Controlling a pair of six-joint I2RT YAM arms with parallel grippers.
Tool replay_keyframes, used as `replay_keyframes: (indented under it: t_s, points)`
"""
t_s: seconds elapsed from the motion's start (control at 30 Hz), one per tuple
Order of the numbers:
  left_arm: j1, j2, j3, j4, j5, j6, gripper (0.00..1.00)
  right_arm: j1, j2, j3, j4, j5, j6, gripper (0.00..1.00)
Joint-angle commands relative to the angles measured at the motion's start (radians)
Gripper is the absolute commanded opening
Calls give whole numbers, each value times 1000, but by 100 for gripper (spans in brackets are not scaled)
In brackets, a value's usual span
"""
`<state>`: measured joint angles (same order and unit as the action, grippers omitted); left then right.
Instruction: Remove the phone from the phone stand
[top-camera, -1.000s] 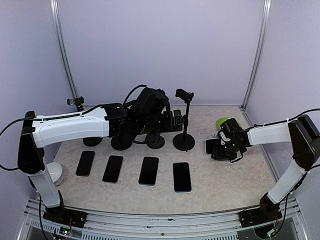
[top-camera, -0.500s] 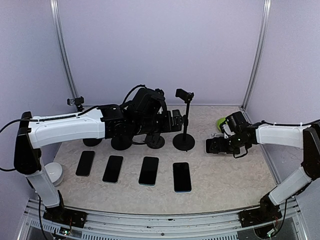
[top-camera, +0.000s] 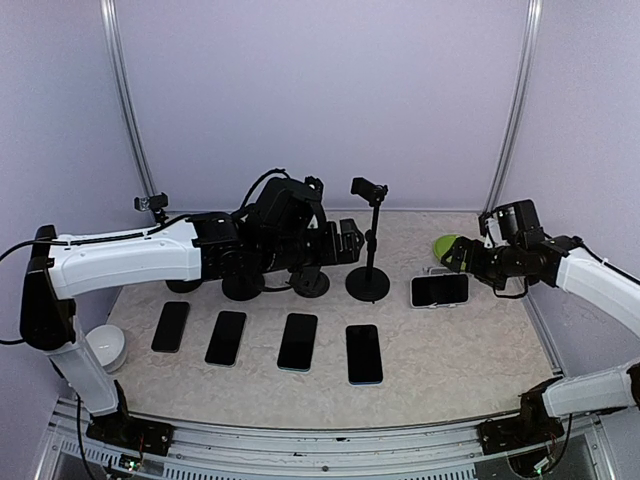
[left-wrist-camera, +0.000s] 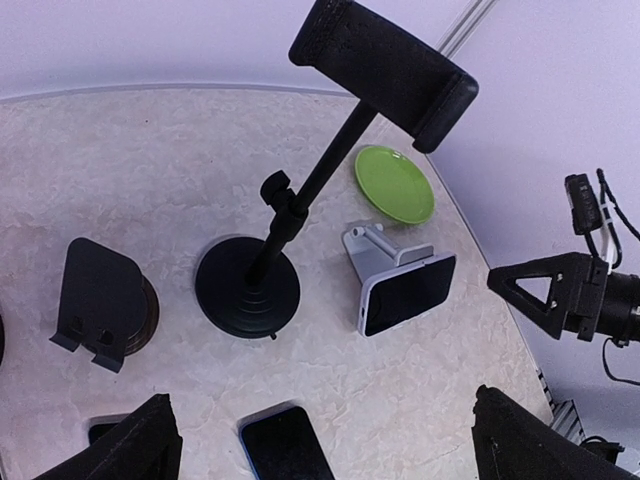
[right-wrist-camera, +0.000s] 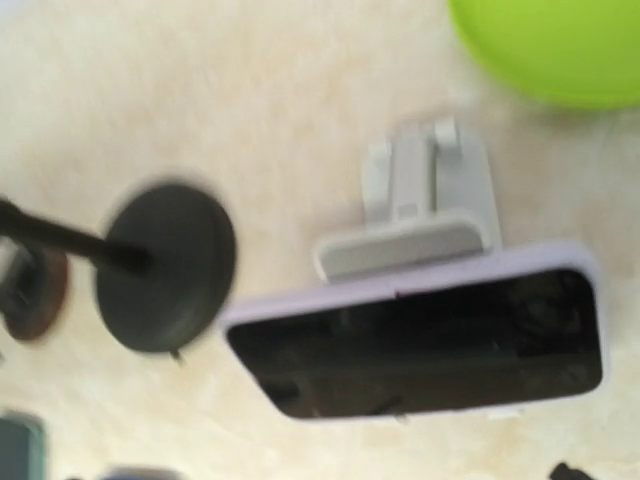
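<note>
- Lilac walls enclose a pale marbled table (top-camera: 480, 360), with four phones (top-camera: 298, 341) lying flat in a row near the front edge.
- At the back right, the task's phone (top-camera: 440, 290) rests on its long edge, screen outward, leaning on the small white phone stand (left-wrist-camera: 375, 245). A green plate (top-camera: 450, 243) lies just behind it and a tall black clamp stand (top-camera: 368, 240) is on its left.
- A second ago the right gripper (top-camera: 462, 258) was down at this phone. It has since let go and lifted back toward the right wall, and now hangs apart from the phone.
- Its jaws hold nothing and look spread: its wrist view shows only a dark tip at the lower right edge, with nothing meeting in the middle.
- The left gripper (top-camera: 345, 242) hovers over the black stands with its jaws wide apart and empty.
- Judging by this, the phone is not yet removed, because the grip was released with it seated on the stand. A fresh approach and a firmer hold on its edges seem needed.
</note>
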<state>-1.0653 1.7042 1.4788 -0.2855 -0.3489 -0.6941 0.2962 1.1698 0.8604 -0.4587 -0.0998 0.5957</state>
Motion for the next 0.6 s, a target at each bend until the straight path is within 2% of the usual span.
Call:
replay_keyframes:
  t_s: [0.0, 0.3, 0.57]
  points:
    - [7, -36, -12, 38, -18, 18, 99, -25, -89, 31, 8, 71, 134, 100]
    - [18, -38, -9, 46, -19, 30, 99, -139, -133, -100, 50, -3, 418, 100]
    - [33, -38, -15, 53, -5, 34, 99, -180, -183, -293, 236, -52, 696, 100]
